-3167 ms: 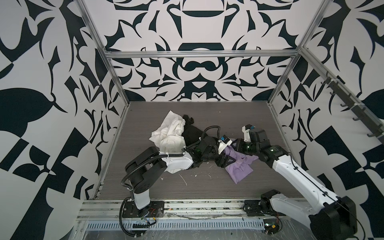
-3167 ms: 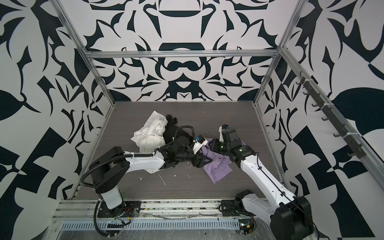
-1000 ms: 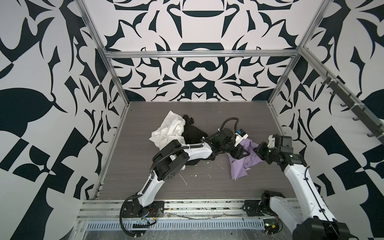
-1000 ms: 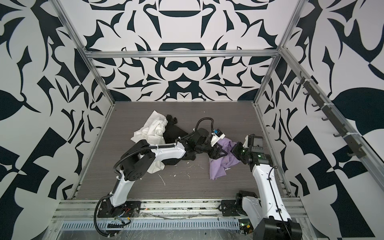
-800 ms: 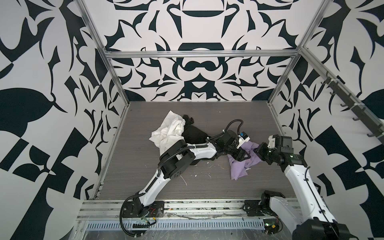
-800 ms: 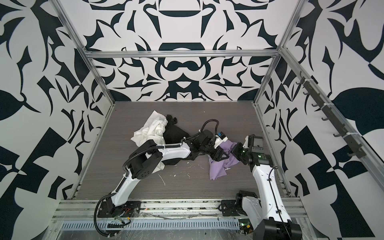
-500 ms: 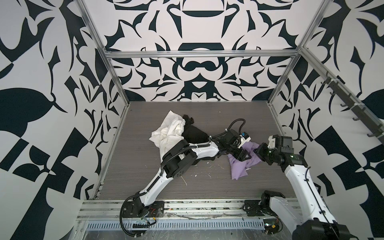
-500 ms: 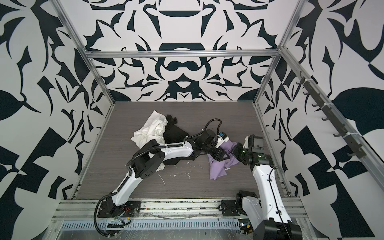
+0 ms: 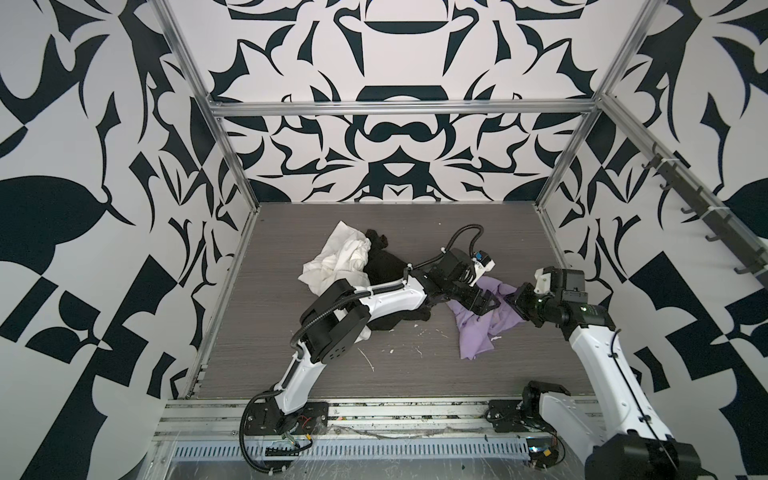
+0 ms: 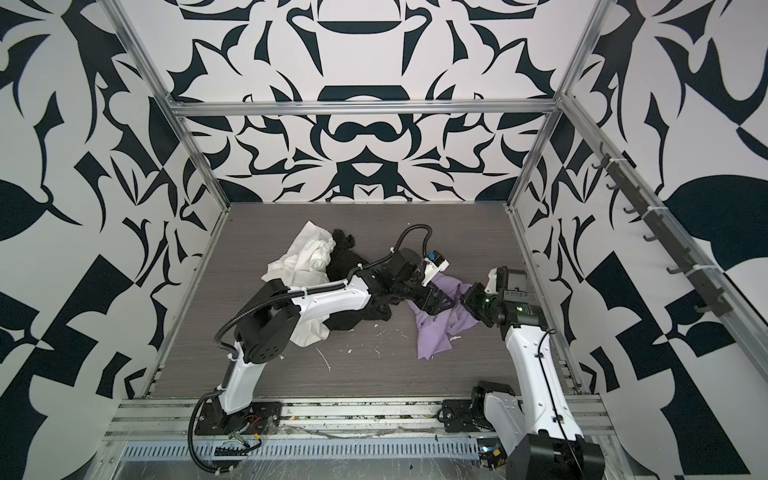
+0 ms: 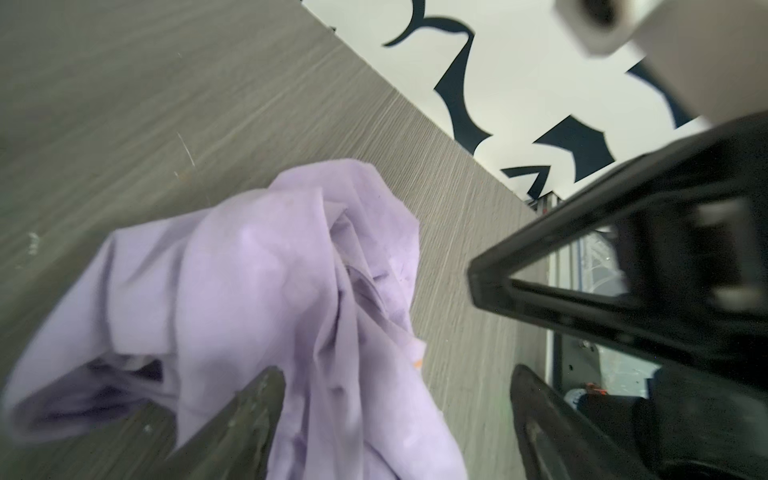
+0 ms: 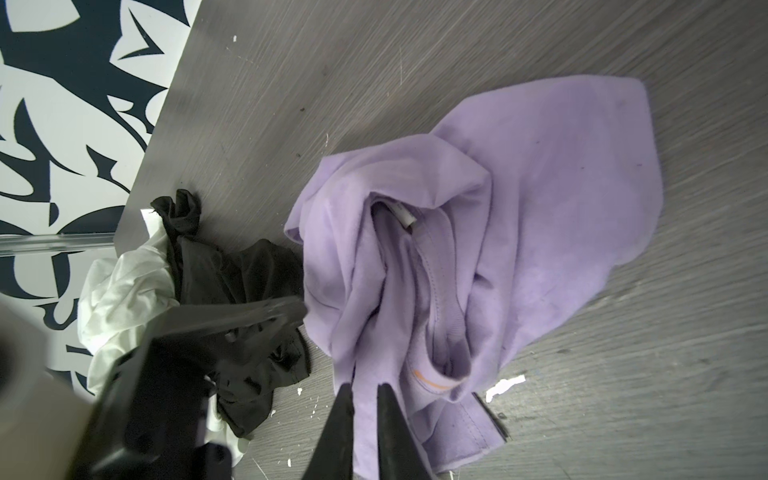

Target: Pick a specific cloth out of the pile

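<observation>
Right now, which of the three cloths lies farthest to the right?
The lavender cloth, farthest right in both top views. The white cloth and the black cloth are bunched together further left.

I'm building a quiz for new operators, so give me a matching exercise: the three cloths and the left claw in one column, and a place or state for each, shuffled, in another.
1 soft lavender cloth
2 crumpled white cloth
3 black cloth
4 left claw

A between the other two cloths
B wide open
C leftmost of the cloths
D nearest the right arm

Pairs: 1-D, 2-C, 3-A, 4-B
</observation>
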